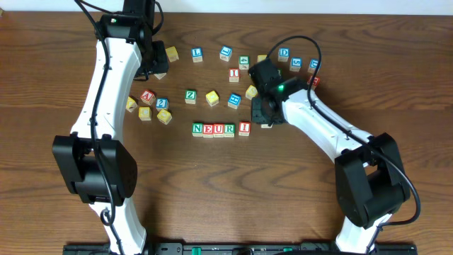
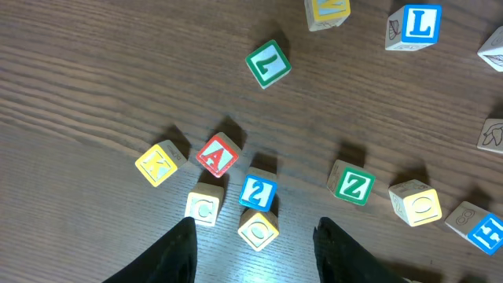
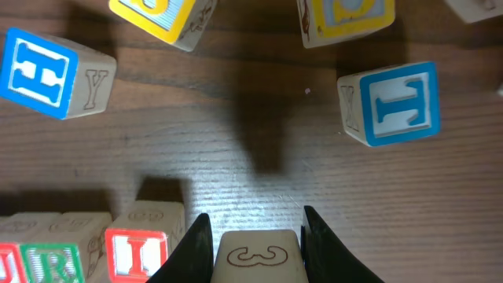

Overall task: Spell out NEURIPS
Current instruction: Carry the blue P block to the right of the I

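Cube, letter unclear, clamped in right end effector.

held cube: letter face unseen, bottom cropped; U cube: cut by left edge

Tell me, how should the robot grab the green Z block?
Drop straight down onto the green Z block and pinch its far and near faces. It sits flat, Z up, with bare table on those two sides, while a yellow block sits close on another side.
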